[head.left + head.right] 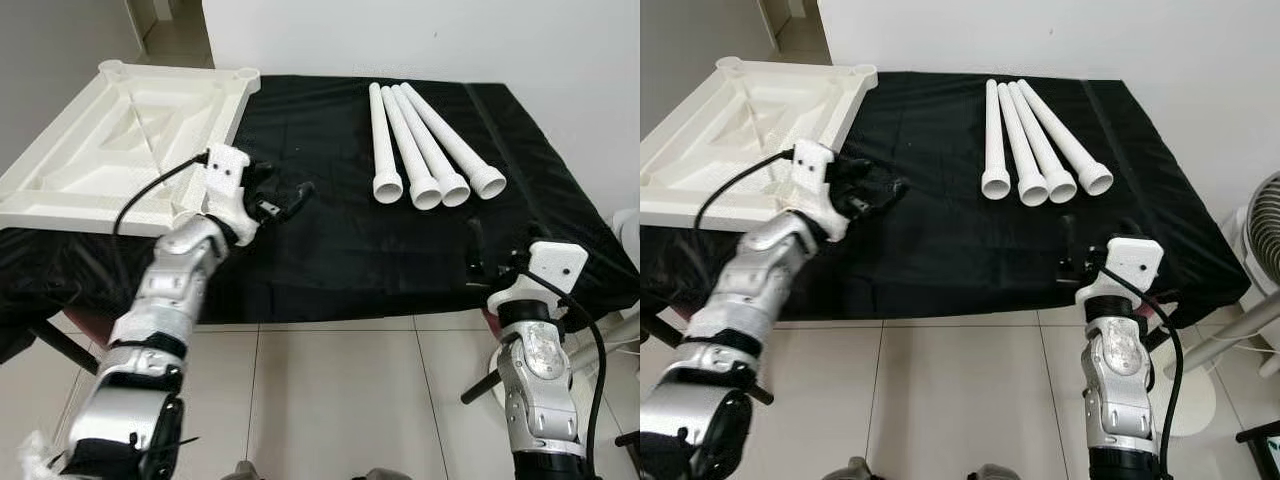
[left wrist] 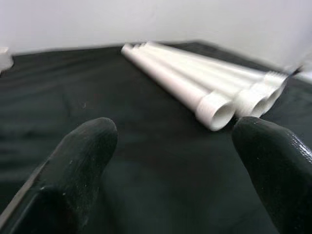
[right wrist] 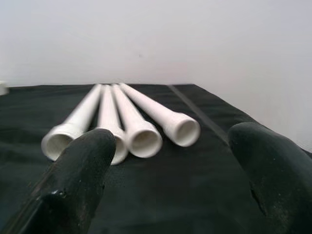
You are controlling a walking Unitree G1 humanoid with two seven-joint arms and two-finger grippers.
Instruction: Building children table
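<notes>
An upturned white plastic tabletop lies on the left end of a table draped in black cloth. Several white tubular legs lie side by side at the back right, threaded ends toward me. My left gripper hovers open and empty over the cloth just right of the tabletop's near corner, well left of the legs. My right gripper is open and empty near the table's front right edge, pointing at the leg ends; its fingertips stand wide apart.
A white wall runs behind the table. A standing fan is at the far right beside the table. Beige tiled floor lies in front, below the table's front edge.
</notes>
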